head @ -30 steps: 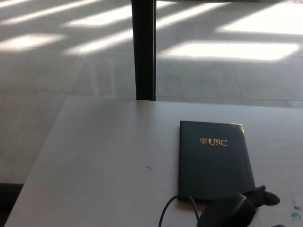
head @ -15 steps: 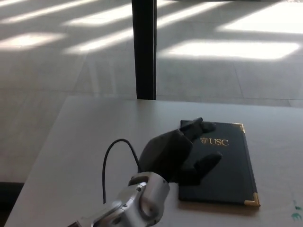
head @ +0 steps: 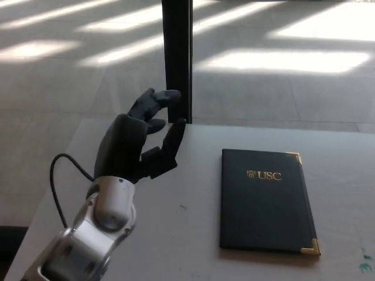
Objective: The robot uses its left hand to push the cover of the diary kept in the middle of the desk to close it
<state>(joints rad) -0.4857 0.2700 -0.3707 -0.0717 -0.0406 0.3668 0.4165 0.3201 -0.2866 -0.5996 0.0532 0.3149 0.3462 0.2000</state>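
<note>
At the left of my view I see the left robot hand (head: 140, 143), raised over the left part of the desk (head: 176, 234). It is released: the two thick fingers (head: 153, 102) point up and a little to the right, the thumb (head: 173, 140) stands apart from them, and nothing is between them. Below the hand I see the silver wrist and forearm (head: 94, 234), which enter from the lower left corner. A thin black cable (head: 61, 175) makes a loop beside the wrist, on its left side.

Behind the hand, past the far edge of the desk, a dark vertical post (head: 177, 58) goes up from the floor (head: 281, 88). The floor has bright patches of sunlight.

To the right of the hand, well apart from it, the diary (head: 263, 202) lies flat on the desk, in the middle-right area of my view. It is closed, with the dark cover up. The cover carries gold letters "USC" with a small crest, and gold corner pieces at the right side. The left robot hand does not touch the diary. I do not see the right robot hand in my view.
</note>
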